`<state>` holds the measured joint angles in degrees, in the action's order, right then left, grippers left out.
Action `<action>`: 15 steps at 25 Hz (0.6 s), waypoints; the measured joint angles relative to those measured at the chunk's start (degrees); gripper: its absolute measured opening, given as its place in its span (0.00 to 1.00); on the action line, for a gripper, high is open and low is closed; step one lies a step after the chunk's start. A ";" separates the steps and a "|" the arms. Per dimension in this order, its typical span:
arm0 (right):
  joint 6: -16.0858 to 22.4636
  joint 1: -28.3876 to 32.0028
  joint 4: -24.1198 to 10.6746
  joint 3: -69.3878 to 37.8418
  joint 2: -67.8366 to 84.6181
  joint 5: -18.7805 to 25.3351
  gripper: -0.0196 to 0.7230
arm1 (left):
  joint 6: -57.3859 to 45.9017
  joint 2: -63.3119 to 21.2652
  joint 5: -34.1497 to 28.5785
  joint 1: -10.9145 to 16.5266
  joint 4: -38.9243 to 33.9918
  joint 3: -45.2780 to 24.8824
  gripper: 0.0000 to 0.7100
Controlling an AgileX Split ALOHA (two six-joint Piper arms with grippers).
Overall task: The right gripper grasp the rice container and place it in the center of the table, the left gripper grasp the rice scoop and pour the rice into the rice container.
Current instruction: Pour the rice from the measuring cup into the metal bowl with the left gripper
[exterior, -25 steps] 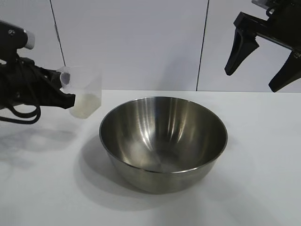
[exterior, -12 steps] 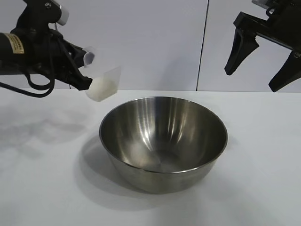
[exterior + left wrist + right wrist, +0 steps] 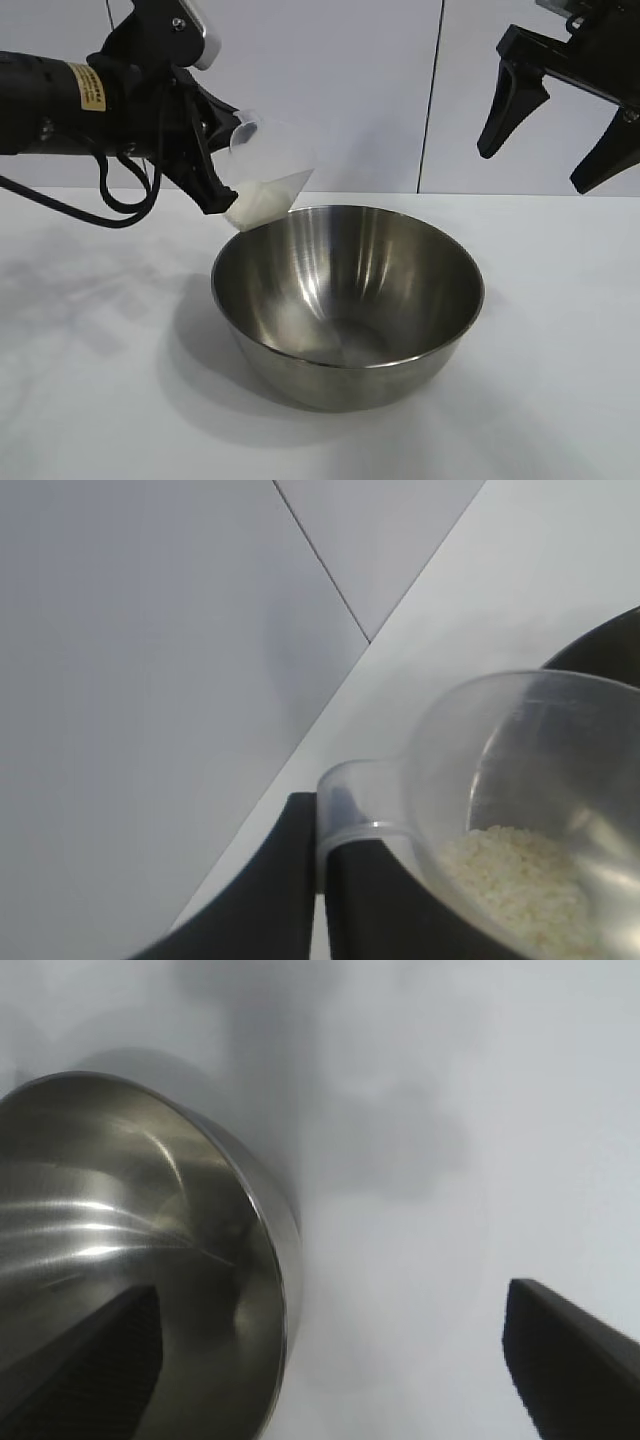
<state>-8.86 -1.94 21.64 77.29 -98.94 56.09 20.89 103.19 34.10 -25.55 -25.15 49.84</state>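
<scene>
The rice container (image 3: 348, 300), a large shiny steel bowl, stands on the white table (image 3: 560, 380) near the middle; it also shows in the right wrist view (image 3: 130, 1250). My left gripper (image 3: 218, 195) is shut on the handle of the rice scoop (image 3: 268, 180), a clear plastic cup, and holds it tilted just above the bowl's far left rim. White rice (image 3: 255, 207) lies in the low end of the scoop; in the left wrist view the rice (image 3: 515, 880) sits in the scoop (image 3: 520, 770). My right gripper (image 3: 540, 165) hangs open and empty, high above the bowl's right side.
A white panelled wall (image 3: 350, 90) stands behind the table. Bare tabletop lies left, right and in front of the bowl.
My left gripper has lifted the scoop and carried it right, from beside the bowl to above its far left rim, tilting it toward the bowl. The right gripper has not moved.
</scene>
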 joint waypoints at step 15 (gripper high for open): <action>-0.17 0.00 -0.51 0.00 0.00 -0.11 0.89 | 13.93 0.00 0.41 -3.73 -1.70 3.03 0.01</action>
<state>-9.03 -1.94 21.13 77.29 -98.94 55.98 34.82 103.19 34.51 -29.28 -26.85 52.88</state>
